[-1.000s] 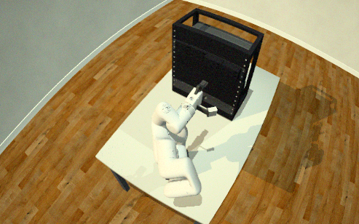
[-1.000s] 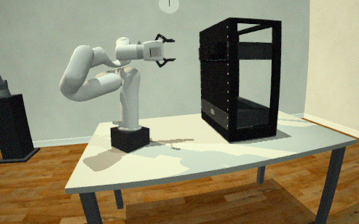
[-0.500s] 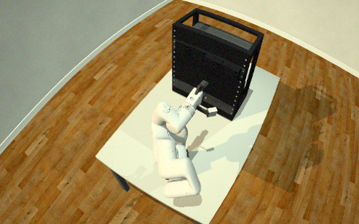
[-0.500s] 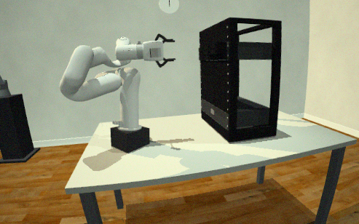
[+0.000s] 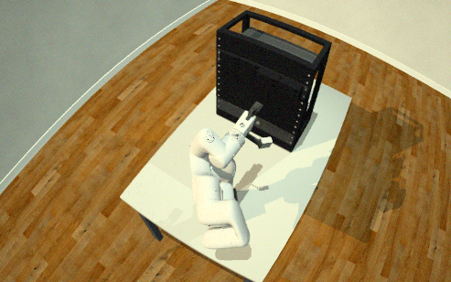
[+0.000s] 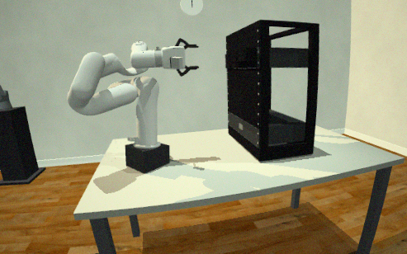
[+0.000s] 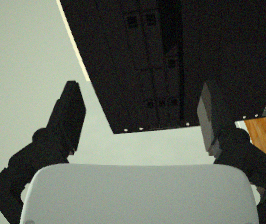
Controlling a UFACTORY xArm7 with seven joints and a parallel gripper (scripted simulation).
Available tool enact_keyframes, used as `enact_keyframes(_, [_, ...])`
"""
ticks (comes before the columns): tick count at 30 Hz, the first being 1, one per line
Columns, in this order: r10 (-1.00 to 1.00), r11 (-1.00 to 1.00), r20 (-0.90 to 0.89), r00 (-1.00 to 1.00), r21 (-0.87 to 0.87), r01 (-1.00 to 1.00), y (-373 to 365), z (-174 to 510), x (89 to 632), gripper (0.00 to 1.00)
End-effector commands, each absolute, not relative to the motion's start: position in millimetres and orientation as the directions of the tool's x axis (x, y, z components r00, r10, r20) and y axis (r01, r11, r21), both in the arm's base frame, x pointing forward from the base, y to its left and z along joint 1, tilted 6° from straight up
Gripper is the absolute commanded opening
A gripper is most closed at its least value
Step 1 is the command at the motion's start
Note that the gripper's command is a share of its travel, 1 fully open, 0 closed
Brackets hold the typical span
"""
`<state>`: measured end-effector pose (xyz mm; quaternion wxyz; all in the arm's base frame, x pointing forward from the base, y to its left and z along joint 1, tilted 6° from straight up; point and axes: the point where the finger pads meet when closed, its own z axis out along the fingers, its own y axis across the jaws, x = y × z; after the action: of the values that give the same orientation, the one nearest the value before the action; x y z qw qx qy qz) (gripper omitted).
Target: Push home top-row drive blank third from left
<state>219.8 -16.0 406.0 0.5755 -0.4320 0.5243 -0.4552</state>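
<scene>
The black rack point(image 6: 270, 90) stands upright on the white table point(image 6: 234, 173), and it also shows in the overhead view point(image 5: 268, 78). The storage chassis point(image 6: 242, 58) sits high in its front. Its face is very dark, so I cannot tell the single blanks apart. In the wrist view the dark rack front point(image 7: 177, 43) fills the upper part, with faint blank details point(image 7: 158, 103). My gripper point(image 6: 191, 58) is open and empty. It points level at the upper rack front, a short gap away from it. Its fingers frame the rack's lower edge in the wrist view.
A dark unit point(image 6: 246, 131) sits at the bottom of the rack. My arm's black base point(image 6: 147, 157) stands on the table's left part. A black pedestal point(image 6: 11, 144) with another arm stands on the floor at far left.
</scene>
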Motion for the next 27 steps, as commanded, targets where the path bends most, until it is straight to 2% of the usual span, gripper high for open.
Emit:
enact_keyframes(1, [-0.959,0.284,-0.281,0.041,-0.956,0.070,-15.9,406.9,219.4,1.00])
enact_keyframes(12, [-0.892,0.453,-0.450,0.052,-0.890,0.061,-15.9,406.8,219.2,1.00])
enact_keyframes(27, [-0.677,0.736,-0.733,0.070,-0.676,0.039,-16.1,406.6,218.6,1.00])
